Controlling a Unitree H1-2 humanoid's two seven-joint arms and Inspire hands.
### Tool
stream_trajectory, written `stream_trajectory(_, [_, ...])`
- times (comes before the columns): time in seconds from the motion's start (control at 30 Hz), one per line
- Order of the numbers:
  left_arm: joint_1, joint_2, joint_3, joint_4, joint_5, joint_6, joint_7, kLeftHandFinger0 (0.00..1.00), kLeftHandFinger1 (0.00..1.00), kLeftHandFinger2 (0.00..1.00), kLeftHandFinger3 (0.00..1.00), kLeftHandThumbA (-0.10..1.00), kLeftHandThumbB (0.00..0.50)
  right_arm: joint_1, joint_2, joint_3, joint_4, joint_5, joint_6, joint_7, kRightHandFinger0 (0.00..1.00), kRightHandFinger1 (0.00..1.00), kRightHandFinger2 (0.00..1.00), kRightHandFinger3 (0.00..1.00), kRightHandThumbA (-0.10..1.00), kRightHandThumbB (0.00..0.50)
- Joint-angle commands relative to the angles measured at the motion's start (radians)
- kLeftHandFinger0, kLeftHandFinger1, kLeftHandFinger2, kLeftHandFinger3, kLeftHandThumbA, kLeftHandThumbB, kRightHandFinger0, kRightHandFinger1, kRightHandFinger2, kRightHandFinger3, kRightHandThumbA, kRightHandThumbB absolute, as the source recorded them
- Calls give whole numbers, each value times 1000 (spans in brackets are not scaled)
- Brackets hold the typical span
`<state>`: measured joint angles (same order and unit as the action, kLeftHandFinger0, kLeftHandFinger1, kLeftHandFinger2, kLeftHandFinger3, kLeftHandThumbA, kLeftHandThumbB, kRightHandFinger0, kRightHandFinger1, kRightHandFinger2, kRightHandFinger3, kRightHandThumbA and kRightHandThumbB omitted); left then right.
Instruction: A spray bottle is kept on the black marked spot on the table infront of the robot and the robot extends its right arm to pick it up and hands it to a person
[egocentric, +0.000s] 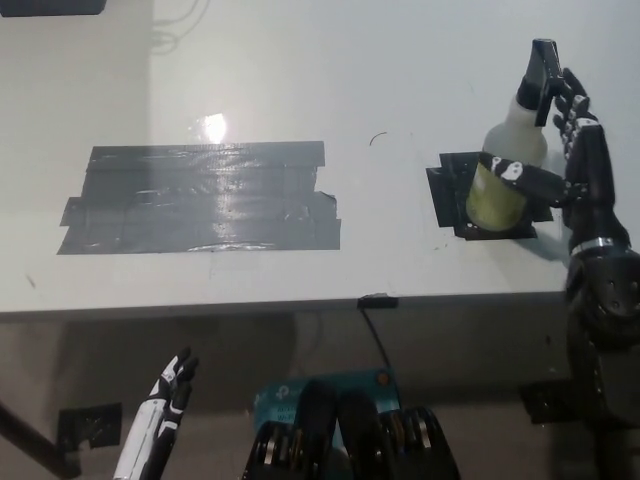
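White table (300, 80) fills the view; the black right hand (565, 160) is wrapped partway round the spray bottle (510, 160), not clamped. The bottle stands on the small black marked spot (447, 190). It could be tipped if squeezed off-centre. The white left hand (165, 400) rests below the table's edge.

Big patch of dark tape strips (200, 198) stuck flat on the left half of the white table (300, 80), a light glare just above it. Small black clip (375, 300) on the table's front edge, with a thin cable (378, 340) hanging down to a teal box (330, 390) on the floor.
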<state>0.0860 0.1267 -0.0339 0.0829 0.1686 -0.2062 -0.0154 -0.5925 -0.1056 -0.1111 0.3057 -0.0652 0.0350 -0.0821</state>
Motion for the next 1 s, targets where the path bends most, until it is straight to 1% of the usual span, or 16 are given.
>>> stream_trajectory(0.0, [-5,0,9,-18,-1,-25,17,1000,1000,1000,1000,1000,283,-73,2,14,51,-15,-38,-25,1000,1000,1000,1000,1000,391])
stream_trajectory(0.03, [-6,0,9,-17,3,-29,19,1000,1000,1000,1000,1000,278,-76,2,17,61,-14,-37,-24,1000,1000,1000,1000,1000,403])
stream_trajectory(0.07, [-7,1,10,-10,6,-41,23,1000,1000,1000,1000,1000,279,-77,2,25,71,-18,-22,-18,1000,1000,1000,1000,1000,432])
stream_trajectory(0.23, [4,-2,8,-14,-3,-44,16,1000,1000,1000,1000,1000,281,-70,-1,41,116,-32,-34,-25,1000,1000,1000,1000,1000,469])
stream_trajectory(0.37, [6,-4,11,-14,-6,-43,18,1000,1000,1000,1000,1000,281,-91,-13,29,249,-21,-48,-36,1000,1000,1000,1000,975,500])
stream_trajectory(0.43, [3,-3,11,-10,-5,-46,18,1000,1000,1000,1000,1000,281,-110,-18,19,320,-5,-66,-37,1000,1000,1000,1000,941,500])
stream_trajectory(0.6, [7,-5,10,-9,-21,-46,9,1000,1000,1000,1000,1000,287,-127,-25,0,411,15,-113,-38,1000,1000,1000,1000,911,492])
stream_trajectory(0.63, [6,-4,9,-8,-16,-47,10,1000,1000,1000,1000,1000,287,-135,-23,-5,425,18,-121,-47,1000,1000,1000,1000,895,497])
stream_trajectory(0.7, [9,-9,4,-8,-11,-50,12,1000,1000,1000,1000,1000,284,-138,-19,-16,430,22,-144,-64,1000,1000,1000,1000,842,483])
stream_trajectory(0.73, [4,-8,5,-6,-12,-47,11,1000,1000,1000,1000,1000,285,-153,-11,-33,454,39,-180,-75,1000,1000,1000,1000,750,471])
stream_trajectory(0.8, [17,-9,3,-13,-8,-47,12,1000,1000,1000,1000,1000,284,-149,14,-58,440,55,-216,-103,1000,1000,1000,1000,621,432])
stream_trajectory(0.83, [16,-9,6,-9,-7,-52,16,1000,1000,1000,1000,1000,283,-153,19,-53,426,38,-216,-120,888,878,987,1000,607,426])
stream_trajectory(0.87, [23,-12,5,-11,-7,-52,16,1000,1000,1000,1000,1000,284,-144,28,-52,389,25,-218,-137,687,704,854,1000,568,420])
stream_trajectory(0.9, [26,-13,4,-13,-6,-51,16,1000,1000,1000,1000,1000,283,-140,36,-60,371,34,-227,-138,522,549,719,1000,527,416])
stream_trajectory(0.93, [27,-14,4,-14,-9,-48,15,1000,1000,1000,1000,1000,289,-137,47,-70,349,48,-238,-138,361,449,628,877,490,419])
stream_trajectory(0.97, [24,-13,6,-14,-14,-47,13,1000,1000,1000,1000,1000,291,-140,60,-76,326,55,-246,-147,281,409,570,715,475,440])
